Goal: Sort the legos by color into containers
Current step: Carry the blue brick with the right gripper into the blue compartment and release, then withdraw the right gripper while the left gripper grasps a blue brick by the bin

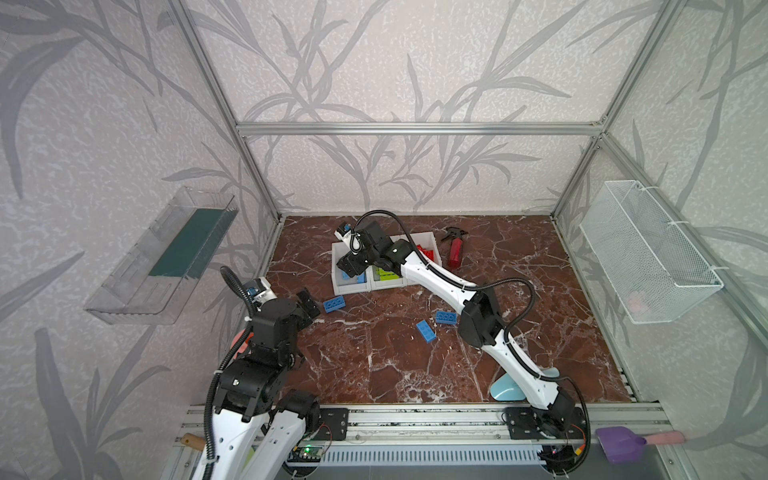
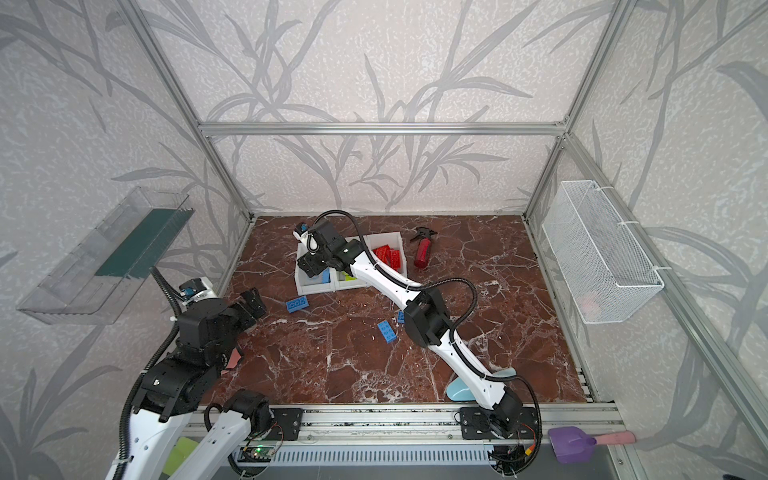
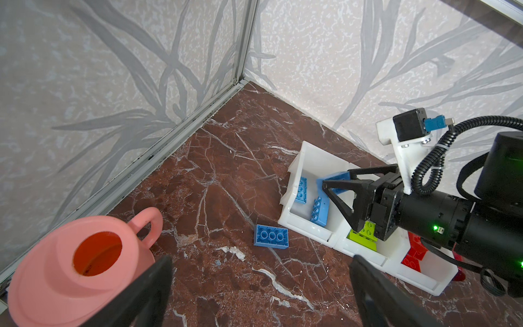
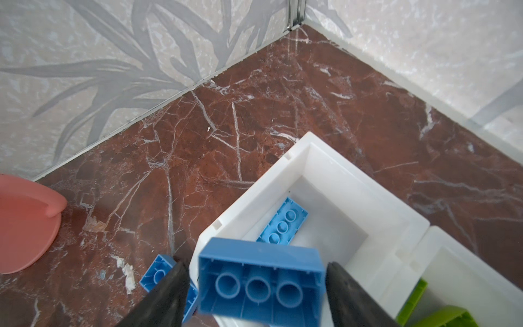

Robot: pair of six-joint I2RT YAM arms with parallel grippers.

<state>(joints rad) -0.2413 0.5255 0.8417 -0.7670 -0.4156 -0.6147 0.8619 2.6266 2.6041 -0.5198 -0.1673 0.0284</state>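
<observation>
Marble table, blue lego — underside up, long axis jaw-to-jaw

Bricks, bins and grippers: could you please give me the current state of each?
Left gripper: open, empty.
Right gripper: open, over the blue bin.
Blue brick: between its jaws, looks unclamped.
Blue bin: holds blue bricks.
Green bin: holds green bricks.
Red bin: holds red bricks.
Three other blue bricks: lying outside the bins.
</observation>
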